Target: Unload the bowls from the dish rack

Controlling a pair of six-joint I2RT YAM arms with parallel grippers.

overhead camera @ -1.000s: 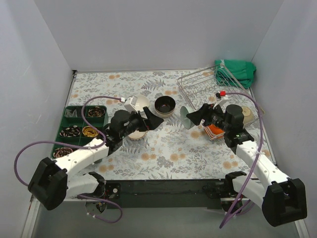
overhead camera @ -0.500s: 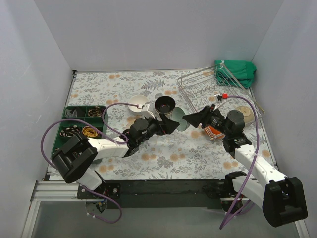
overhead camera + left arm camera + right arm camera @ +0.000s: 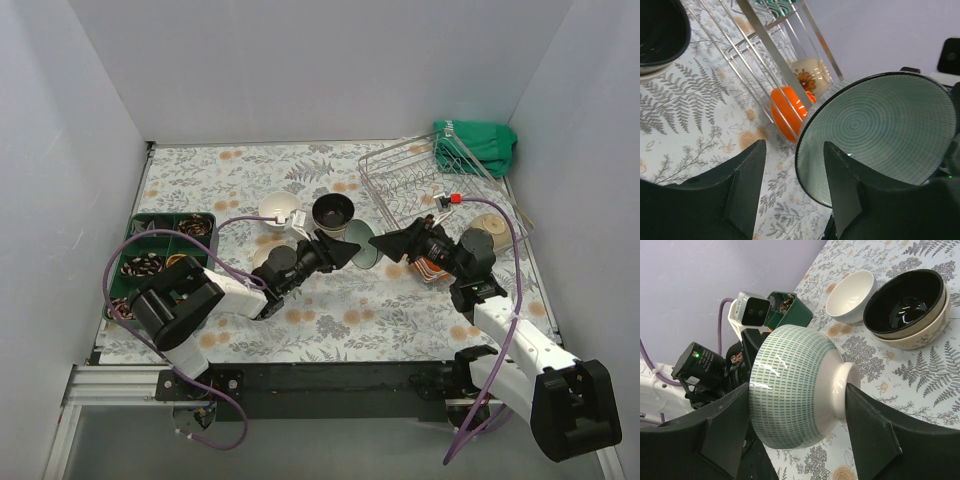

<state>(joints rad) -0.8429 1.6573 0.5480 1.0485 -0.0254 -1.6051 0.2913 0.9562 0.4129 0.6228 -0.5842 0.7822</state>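
A pale teal bowl (image 3: 365,250), tipped on its side, hangs above the tabletop (image 3: 340,320) mid-scene, clamped in the right gripper (image 3: 385,240). Its mouth faces the left gripper (image 3: 345,250), whose fingers are half open and closing, likely for a handover. Behind, the dish rack (image 3: 420,170) shows an orange bowl (image 3: 787,112) and a cream bowl (image 3: 810,75) behind its wires. A dark bowl (image 3: 333,212) and a white bowl (image 3: 280,208) sit near, crowding any set-down.

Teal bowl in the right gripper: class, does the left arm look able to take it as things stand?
Probably yes: the left gripper is open, its fingers either side of the rim of the teal bowl, nothing in between.
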